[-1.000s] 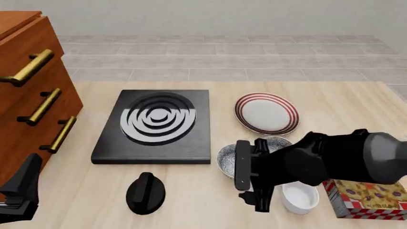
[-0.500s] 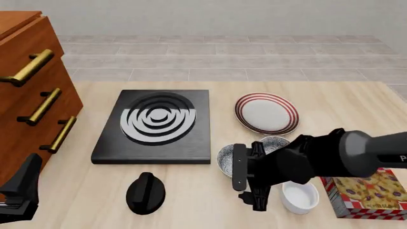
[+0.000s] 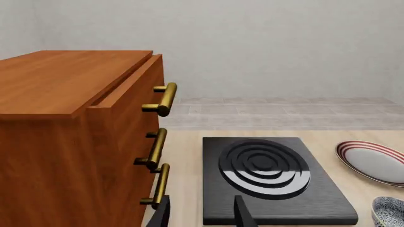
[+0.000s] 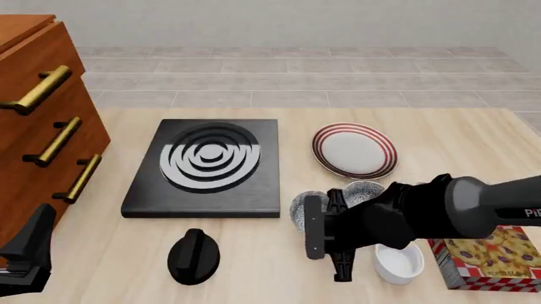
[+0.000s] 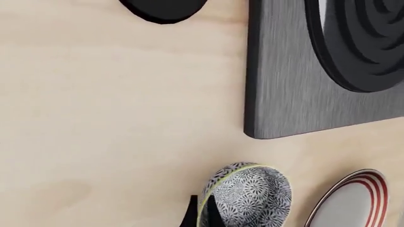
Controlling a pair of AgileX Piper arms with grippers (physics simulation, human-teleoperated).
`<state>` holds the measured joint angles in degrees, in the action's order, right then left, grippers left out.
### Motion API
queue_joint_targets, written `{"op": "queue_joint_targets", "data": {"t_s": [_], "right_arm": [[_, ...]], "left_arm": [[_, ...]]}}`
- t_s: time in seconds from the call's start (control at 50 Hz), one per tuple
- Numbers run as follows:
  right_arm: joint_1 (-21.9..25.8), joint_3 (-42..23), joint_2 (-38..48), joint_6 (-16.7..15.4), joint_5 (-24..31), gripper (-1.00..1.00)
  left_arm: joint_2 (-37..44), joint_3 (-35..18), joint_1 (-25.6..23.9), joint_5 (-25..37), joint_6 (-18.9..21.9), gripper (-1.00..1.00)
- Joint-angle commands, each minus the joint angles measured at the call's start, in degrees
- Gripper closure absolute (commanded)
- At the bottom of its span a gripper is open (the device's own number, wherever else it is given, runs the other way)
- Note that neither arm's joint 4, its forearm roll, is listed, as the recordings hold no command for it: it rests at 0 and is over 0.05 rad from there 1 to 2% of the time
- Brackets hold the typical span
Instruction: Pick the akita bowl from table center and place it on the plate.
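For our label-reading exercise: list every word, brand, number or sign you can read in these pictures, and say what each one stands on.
No text can be read with confidence.
Right arm: pale marks at the picture's right edge, cut off, unreadable.
Red-checked box: only a pattern shows, no words legible.
Stove slab, plate, bowls, drawers: no text.

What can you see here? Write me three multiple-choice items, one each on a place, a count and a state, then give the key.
1. In the front view, the plate lies:
A) right of the stove slab
B) on the stove slab
C) left of the cabinet

2. Brass handles on the cabinet:
A) two
B) three
C) five

3. The left gripper is:
A) shut on a bowl
B) open and empty
C) shut on the knob

Key:
1 A: the plate sits on bare table beside the stove slab.
2 B: three brass handles show on the cabinet.
3 B: the left gripper has its fingers apart with nothing between them.
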<state>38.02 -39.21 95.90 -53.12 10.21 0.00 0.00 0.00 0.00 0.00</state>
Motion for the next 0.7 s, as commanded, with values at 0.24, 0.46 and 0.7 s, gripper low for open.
{"op": "queue_joint_targets", "data": {"t_s": [0.24, 0.46, 0.7], "right_arm": [[2.39, -0.15, -0.81, -0.24, -0.77, 1.00], [3.90, -0.46, -4.62, 0.67, 2.24, 1.00], [2.89, 0.11, -8.95, -1.43, 5.17, 1.00]], "left_arm": [[0.00, 0.00, 0.00, 0.00, 0.00, -1.00], [0.00, 0.00, 0.00, 0.00, 0.00, -1.00], [0.00, 0.00, 0.00, 0.00, 0.00, -1.00]]}}
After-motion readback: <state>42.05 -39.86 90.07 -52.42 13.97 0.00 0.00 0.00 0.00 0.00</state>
